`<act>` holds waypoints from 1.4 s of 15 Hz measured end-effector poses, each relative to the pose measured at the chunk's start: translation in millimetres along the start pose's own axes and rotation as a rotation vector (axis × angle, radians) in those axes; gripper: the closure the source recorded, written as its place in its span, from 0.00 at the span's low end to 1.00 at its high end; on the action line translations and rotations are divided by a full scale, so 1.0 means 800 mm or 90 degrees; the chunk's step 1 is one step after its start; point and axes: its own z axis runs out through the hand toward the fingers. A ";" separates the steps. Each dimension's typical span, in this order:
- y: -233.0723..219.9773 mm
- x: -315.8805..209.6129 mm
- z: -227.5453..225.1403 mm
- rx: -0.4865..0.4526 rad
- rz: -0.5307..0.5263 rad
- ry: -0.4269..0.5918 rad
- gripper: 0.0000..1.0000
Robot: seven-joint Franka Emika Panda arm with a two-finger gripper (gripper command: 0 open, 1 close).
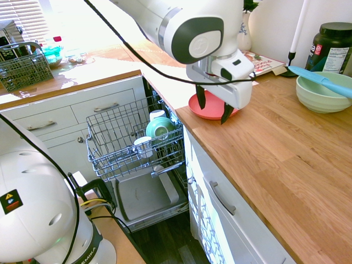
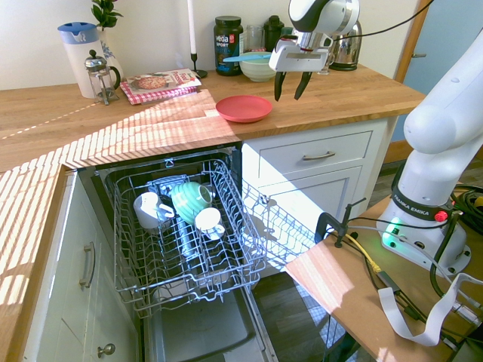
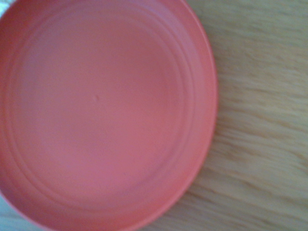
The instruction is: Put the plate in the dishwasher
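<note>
On wooden counter (image 2: 343,102) | round coral plastic plate (image 2: 244,108) | smooth, raised rim

Plate (image 3: 103,110) runs off the wrist view's edge; its rim there is soft, table (image 3: 264,120) grain blurry. In the first exterior view the end effector (image 1: 214,106) covers part of the plate. Same view: arm hides part of the vase (image 1: 245,34) and part of the magazine (image 1: 265,63); pale green bowl (image 1: 323,94) and black tub (image 1: 331,48) cut off by the frame. Tub's small label print unreadable. Second exterior view: plant (image 2: 104,13) cropped at the top, kettle (image 2: 346,50) partly behind the arm.
</note>
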 end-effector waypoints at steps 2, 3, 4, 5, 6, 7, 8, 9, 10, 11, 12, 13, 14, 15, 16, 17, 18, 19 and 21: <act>-0.012 0.015 0.022 0.009 -0.001 -0.024 0.00; -0.016 0.023 0.032 0.011 -0.001 -0.034 0.00; -0.019 0.031 0.039 0.015 0.001 -0.041 0.00; -0.024 0.037 0.045 0.022 0.005 -0.047 0.00; -0.027 0.042 0.050 0.031 0.010 -0.054 0.00; -0.032 0.047 0.056 0.037 0.015 -0.062 0.00; -0.036 0.052 0.062 0.041 0.016 -0.068 0.00; -0.040 0.056 0.068 0.044 0.015 -0.073 1.00; -0.043 0.061 0.074 0.047 0.016 -0.078 1.00; -0.046 0.065 0.075 0.052 0.018 -0.078 1.00; -0.047 0.068 0.076 0.056 0.019 -0.079 1.00; -0.047 0.069 0.076 0.058 0.020 -0.079 1.00; -0.046 0.070 0.076 0.060 0.019 -0.080 1.00; -0.046 0.070 0.077 0.061 0.016 -0.081 1.00; -0.047 0.071 0.078 0.061 0.014 -0.081 1.00; -0.048 0.073 0.079 0.061 0.013 -0.082 1.00; -0.048 0.074 0.080 0.062 0.012 -0.083 1.00; -0.048 0.075 0.082 0.062 0.010 -0.084 1.00; -0.047 0.075 0.083 0.063 0.009 -0.085 1.00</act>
